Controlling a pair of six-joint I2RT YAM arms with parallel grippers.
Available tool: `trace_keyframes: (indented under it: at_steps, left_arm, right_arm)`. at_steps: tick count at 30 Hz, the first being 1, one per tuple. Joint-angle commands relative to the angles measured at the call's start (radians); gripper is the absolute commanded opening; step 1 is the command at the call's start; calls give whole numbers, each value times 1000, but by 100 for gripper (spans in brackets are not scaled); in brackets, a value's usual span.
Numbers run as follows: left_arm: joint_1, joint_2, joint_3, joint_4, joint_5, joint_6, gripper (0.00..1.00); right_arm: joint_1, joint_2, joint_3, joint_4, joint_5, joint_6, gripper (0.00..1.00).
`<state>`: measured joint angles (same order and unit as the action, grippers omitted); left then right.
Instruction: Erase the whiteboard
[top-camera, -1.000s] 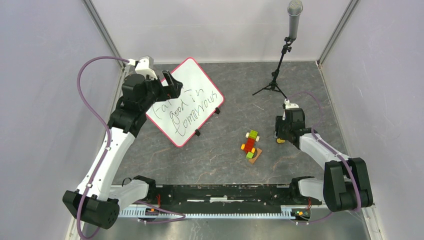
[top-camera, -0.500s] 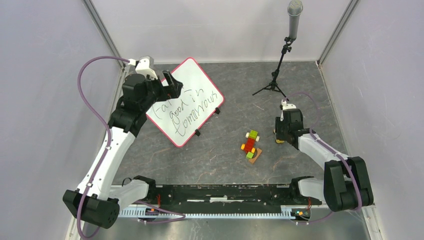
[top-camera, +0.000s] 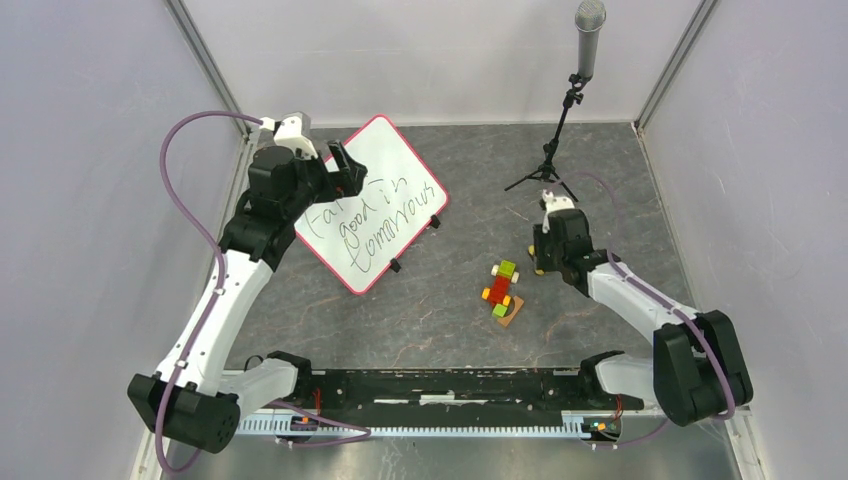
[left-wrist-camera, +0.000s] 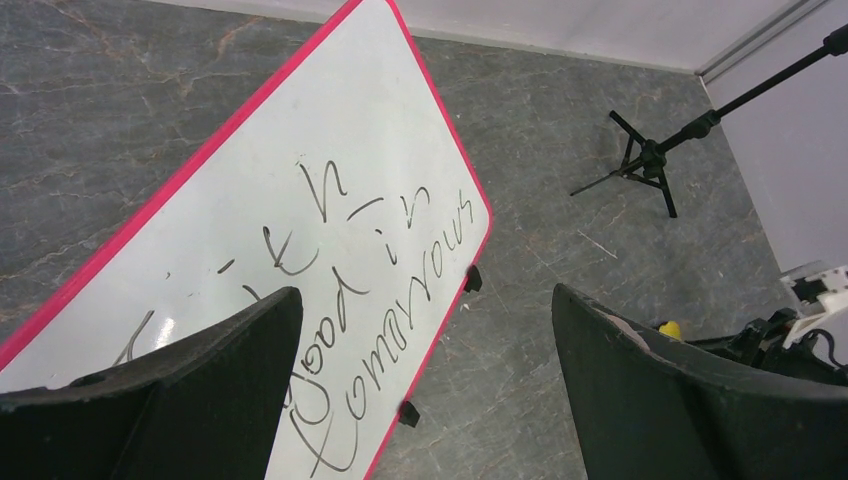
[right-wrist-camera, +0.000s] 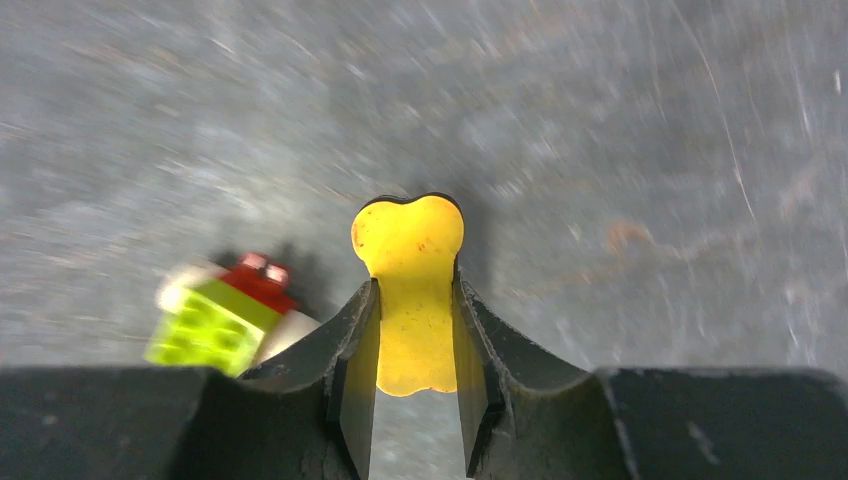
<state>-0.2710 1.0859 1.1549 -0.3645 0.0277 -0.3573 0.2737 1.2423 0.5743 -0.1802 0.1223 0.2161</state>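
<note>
Grip first: right claw (right-wrist-camera: 410, 300) clamps a yellow bone-shaped piece (right-wrist-camera: 408, 240); left claw (left-wrist-camera: 425, 298) spread over the whiteboard (left-wrist-camera: 340, 130). Carry it over, press flat.

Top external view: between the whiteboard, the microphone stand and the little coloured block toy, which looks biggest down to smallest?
1. whiteboard, clearly largest.
2. microphone stand, long but thin; it rises toward the camera, which may exaggerate it.
3. block toy, smallest.

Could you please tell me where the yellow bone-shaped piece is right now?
The yellow bone-shaped piece is clamped in the right gripper, right of centre in the top view, just right of the coloured block stack, nearer than the microphone stand.
</note>
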Motion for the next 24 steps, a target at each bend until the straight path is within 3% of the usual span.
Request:
trace_keyframes:
  at_steps: [1, 9, 16, 19, 24]
  left_arm:
    - [-4, 8, 13, 25, -20, 30, 100]
    - [0, 52, 46, 8, -89, 37, 100]
    - [63, 243, 324, -191, -141, -13, 100]
    - [111, 314, 377, -187, -122, -16, 100]
    - [284, 396, 335, -53, 164, -84, 98]
  right_arm:
    - [98, 23, 140, 135, 4, 58, 35]
    - [309, 283, 398, 450, -51, 168, 34]
    - [429, 512, 661, 635, -113, 154, 35]
    - [444, 575, 722, 700, -119, 145, 35]
    - [452, 655, 791, 760, -205, 113, 35]
